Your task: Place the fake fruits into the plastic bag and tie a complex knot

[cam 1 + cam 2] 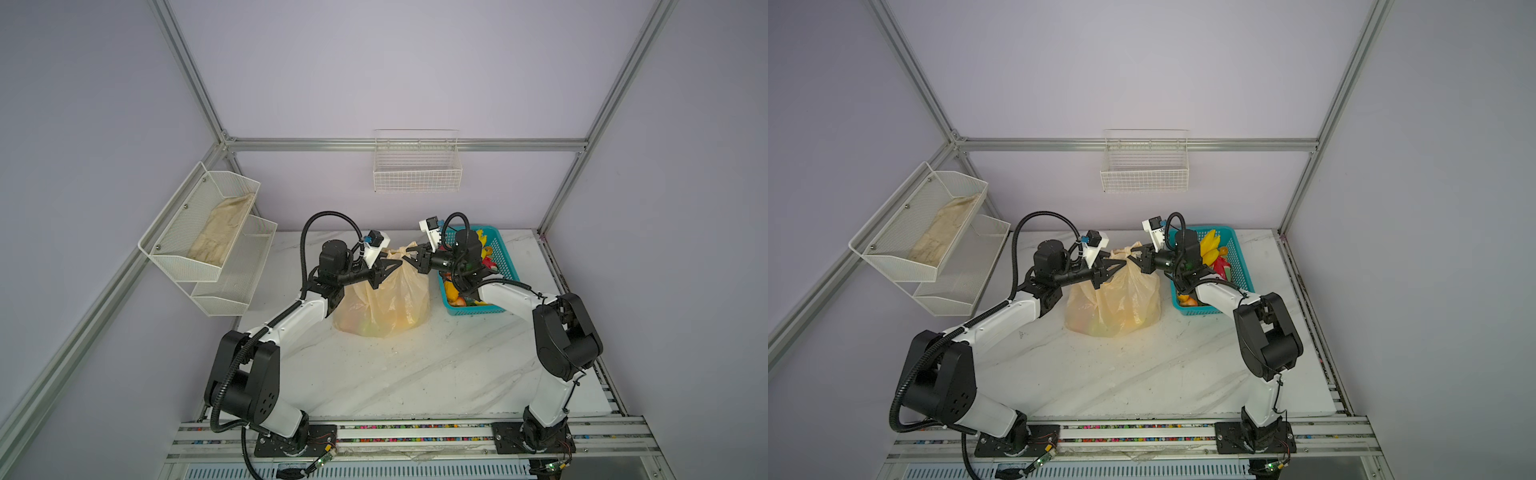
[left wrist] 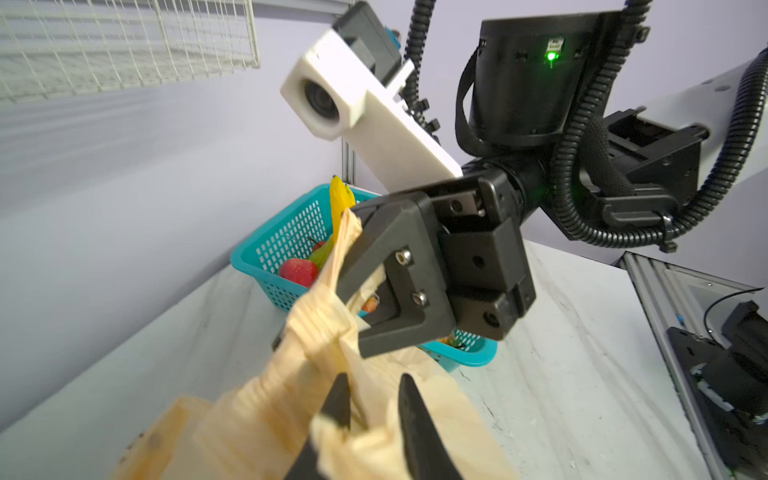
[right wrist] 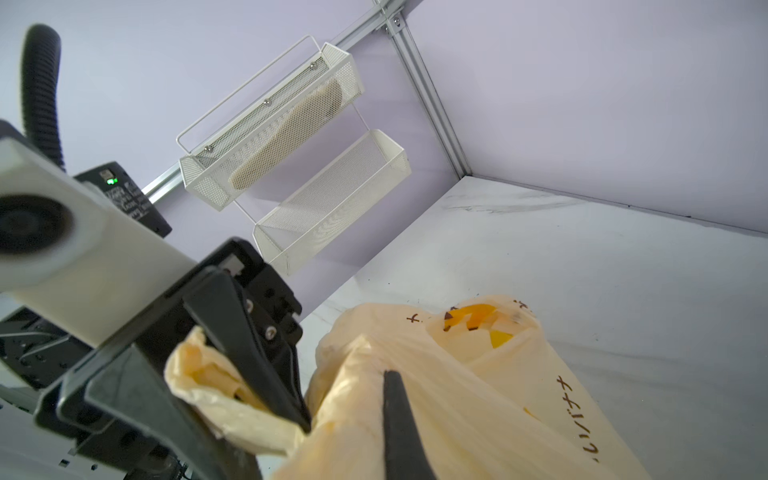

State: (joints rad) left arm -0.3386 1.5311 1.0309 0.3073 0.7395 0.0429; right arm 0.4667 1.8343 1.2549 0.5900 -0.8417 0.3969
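- My right jaws are pressed together, pinching a handle strip at the top of the bag [image 1: 384, 299].
- My left jaws stand slightly spread, another strip between them.
- Bag sits on the surface [image 1: 415, 374], beside the teal basket [image 1: 505, 257] of fruit [image 1: 1208, 245].

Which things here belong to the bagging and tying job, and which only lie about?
Job: plastic bag, its twisted handles, fake fruits in the teal basket, left hand, right hand.
Lying about: beige cloth, white mesh shelf, wire basket on the back wall.
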